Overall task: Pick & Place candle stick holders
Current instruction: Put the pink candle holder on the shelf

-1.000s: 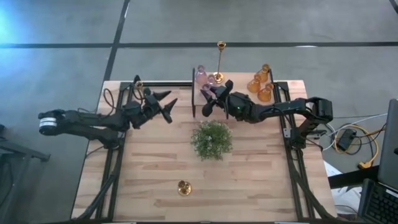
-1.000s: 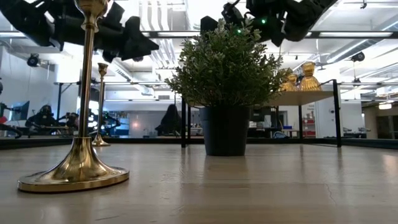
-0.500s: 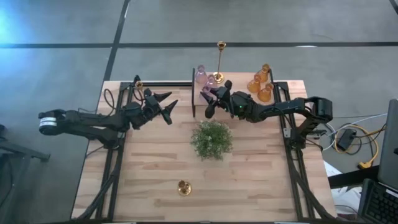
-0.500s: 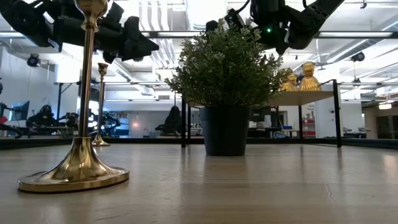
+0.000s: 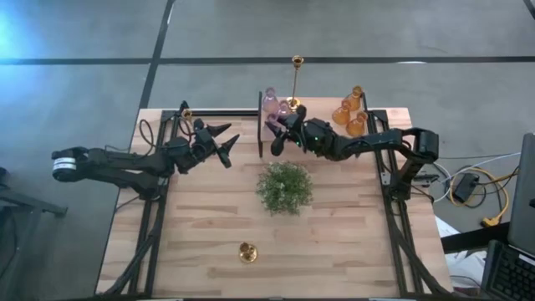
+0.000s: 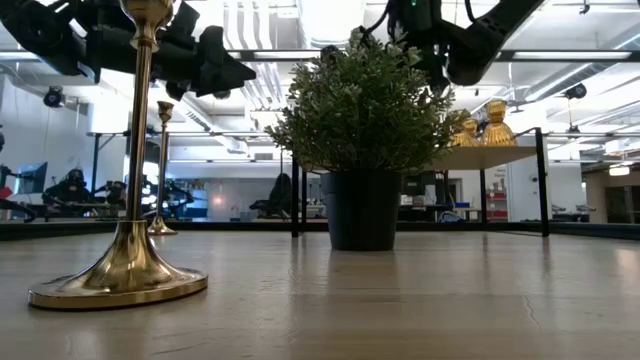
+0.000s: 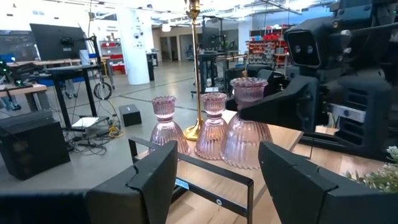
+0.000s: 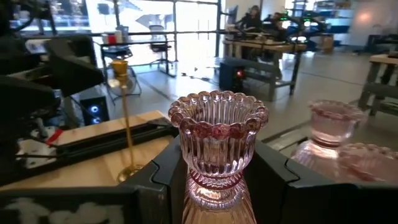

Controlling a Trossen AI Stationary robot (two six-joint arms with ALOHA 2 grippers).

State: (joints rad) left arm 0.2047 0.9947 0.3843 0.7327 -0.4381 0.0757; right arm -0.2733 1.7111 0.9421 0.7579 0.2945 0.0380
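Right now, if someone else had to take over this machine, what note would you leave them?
Left gripper: open, empty, hovering over the table's back left.
Right gripper: closed on a pink holder beside the other two pink ones at the back.
Three amber holders: back right shelf.
Brass holders: one at the front, one back left, one behind the pink ones.
Done: apparently one brass placed. Left: set down the held pink one, then the two brass ones still on the table.

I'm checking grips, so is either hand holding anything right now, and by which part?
The right hand has its fingers on either side of a pink glass holder, around its narrow neck below the fluted cup. The left hand is open and empty.
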